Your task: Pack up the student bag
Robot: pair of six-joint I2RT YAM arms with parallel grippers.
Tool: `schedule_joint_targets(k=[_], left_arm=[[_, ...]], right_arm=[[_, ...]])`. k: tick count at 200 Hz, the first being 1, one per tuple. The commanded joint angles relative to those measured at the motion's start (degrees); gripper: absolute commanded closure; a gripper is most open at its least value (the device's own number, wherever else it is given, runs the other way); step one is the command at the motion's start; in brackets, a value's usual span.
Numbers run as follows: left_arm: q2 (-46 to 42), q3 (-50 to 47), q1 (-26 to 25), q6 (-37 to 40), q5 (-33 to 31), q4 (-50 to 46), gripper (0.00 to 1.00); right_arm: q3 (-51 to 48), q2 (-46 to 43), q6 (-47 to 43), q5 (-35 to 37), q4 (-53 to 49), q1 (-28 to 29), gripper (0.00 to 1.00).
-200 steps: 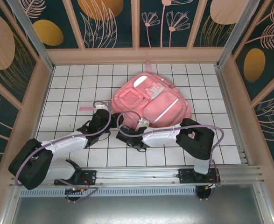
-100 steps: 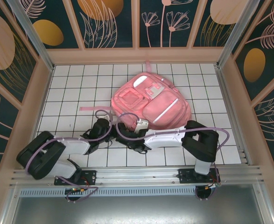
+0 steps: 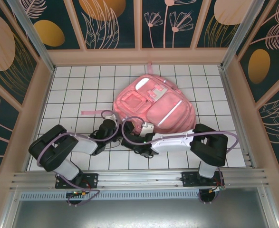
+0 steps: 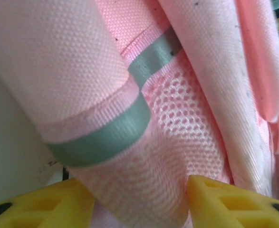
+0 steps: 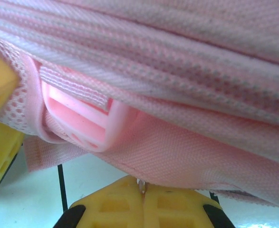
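The student bag lies front-up in the middle of the white tiled table. Its long axis slants from the centre left of the overhead frame down toward the lower right, and its front pockets face the camera. Both arms reach up-frame from their bases to the same stretch of the bag, its lower-left edge, so the bulk of it lies beyond and to the upper right of both tools. The left gripper sits at the lower-left corner. Its jaws stand part-way apart on a fold of the mesh side pocket, which fills the gap and touches both yellow fingers just below a grey-green band. The right gripper is just to the right of it in the overhead view, low against the tiles with its fingertips pressed together under the hem. I cannot tell whether they nip a sliver of fabric. A pink plastic buckle on a webbing strap hangs just above them. Neither arm is clearly nearer, since both touch the bag, but the left has the firmer purchase. No open zip shows, so the next move is probably to drag or turn the bag toward the lower frame edge from this corner. With the weight all up-frame, the pull would tend to swing the bag around the held corner.
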Motion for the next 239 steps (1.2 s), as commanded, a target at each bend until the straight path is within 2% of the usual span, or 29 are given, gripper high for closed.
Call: schedule_joint_targets(k=[1,6,13,19,46,69,128,166,201,239], left_arm=[[3.16,1.92,-0.3,-2.28,-1.28,3.72,0.59],[3.52,2.2,-0.29,-2.44,-1.75,3.62,0.66],[3.7,2.63,-0.27,-2.8,-2.5,2.86,0.87],[3.47,3.14,-0.3,-3.04,-3.54,1.13,1.0],[-0.43,5.41,-0.1,-2.19,-10.54,-11.14,1.0],[-3.45,5.98,1.34,-1.36,-13.8,-16.28,1.0],[-6.22,5.74,8.33,0.2,-13.8,-21.07,1.0],[-8.67,7.41,14.98,4.09,-14.96,-25.95,1.0],[-7.52,10.47,19.99,7.18,-14.06,-27.51,1.0],[-4.62,15.2,25.9,12.21,-12.77,-30.13,1.0]], right_arm=[[-0.73,-2.31,-0.84,1.14,0.65,0.93,1.0],[-0.84,-2.27,-0.95,1.17,0.64,0.97,1.0],[-0.8,-2.31,-1.06,1.19,0.52,0.96,1.0],[-0.87,-2.49,-0.98,1.32,0.07,0.92,1.0],[-2.59,-4.82,-0.25,2.36,-2.33,0.96,1.0],[-5.8,-8.03,1.06,2.74,-2.85,1.01,1.0],[-7.84,-11.74,2.23,3.39,-6.35,1.92,1.0],[-8.22,-13.16,3.37,3.34,-9.07,2.94,1.0],[-8.75,-14.78,4.47,3.77,-12.07,3.6,1.0],[-9.93,-16.47,3.69,4.21,-11.05,3.53,1.0]])
